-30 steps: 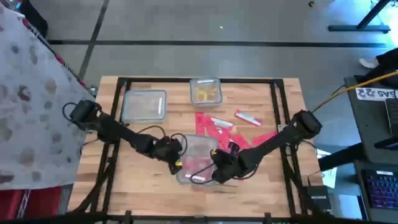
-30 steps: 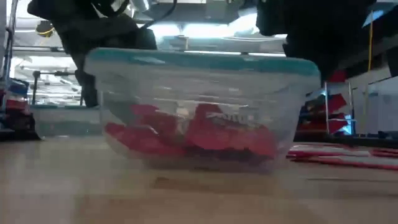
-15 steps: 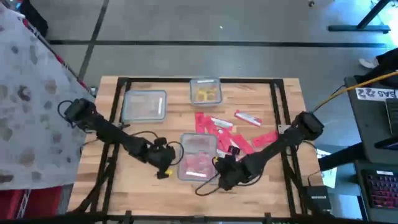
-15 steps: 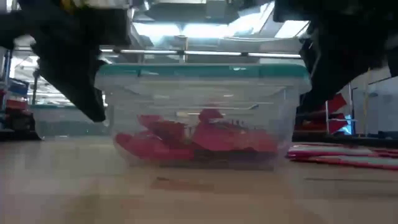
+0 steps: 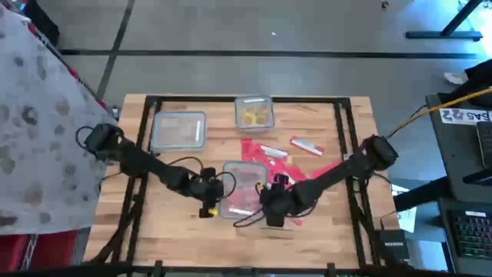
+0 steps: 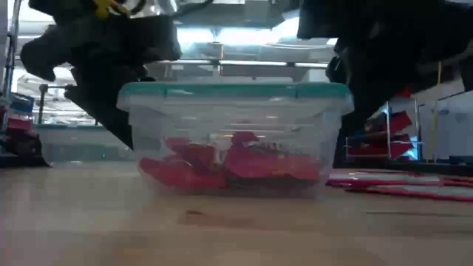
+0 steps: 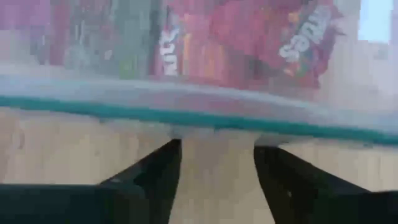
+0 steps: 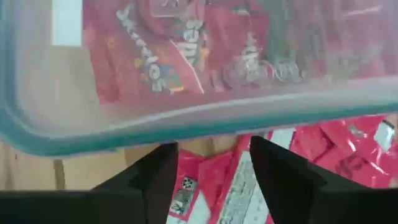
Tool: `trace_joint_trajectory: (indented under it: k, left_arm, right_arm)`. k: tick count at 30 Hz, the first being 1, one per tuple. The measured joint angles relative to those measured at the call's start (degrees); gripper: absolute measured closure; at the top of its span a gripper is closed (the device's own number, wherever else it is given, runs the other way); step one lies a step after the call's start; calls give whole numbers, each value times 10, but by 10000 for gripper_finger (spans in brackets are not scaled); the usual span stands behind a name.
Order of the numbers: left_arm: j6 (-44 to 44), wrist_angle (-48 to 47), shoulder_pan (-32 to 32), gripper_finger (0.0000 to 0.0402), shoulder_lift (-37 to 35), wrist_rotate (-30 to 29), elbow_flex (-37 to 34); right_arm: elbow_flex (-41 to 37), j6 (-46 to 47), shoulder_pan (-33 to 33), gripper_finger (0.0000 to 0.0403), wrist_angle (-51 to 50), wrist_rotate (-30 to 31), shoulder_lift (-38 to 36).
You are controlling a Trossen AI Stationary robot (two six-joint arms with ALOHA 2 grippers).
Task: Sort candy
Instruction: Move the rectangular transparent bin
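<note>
The left gripper [image 5: 209, 190] at nine o'clock and the right gripper [image 5: 270, 203] at four o'clock flanked the teal-rimmed tub [image 5: 243, 175] of red candy [image 6: 229, 164], fingers spread and gripping nothing, loose packets [image 5: 265, 152] lying at one o'clock

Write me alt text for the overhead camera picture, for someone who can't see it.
Seen from above, a clear tub of red candy packets sits on a wooden table, with the left gripper and right gripper on either side of it, fingers open. More red packets lie loose behind it, beside an empty tub and a tub of yellow pieces.
</note>
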Motion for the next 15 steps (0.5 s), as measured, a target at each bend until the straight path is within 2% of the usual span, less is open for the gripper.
trace_joint_trajectory:
  k: [3,10,15]
  left_arm:
    - [25,-36,0,200,0,0,8]
    - [73,34,17,171,0,13,12]
    - [86,43,38,153,1,31,10]
  right_arm:
    - [0,1,0,212,-5,-7,0]
    - [-1,-24,-15,212,17,-32,0]
    - [-1,-44,-32,212,42,-41,1]
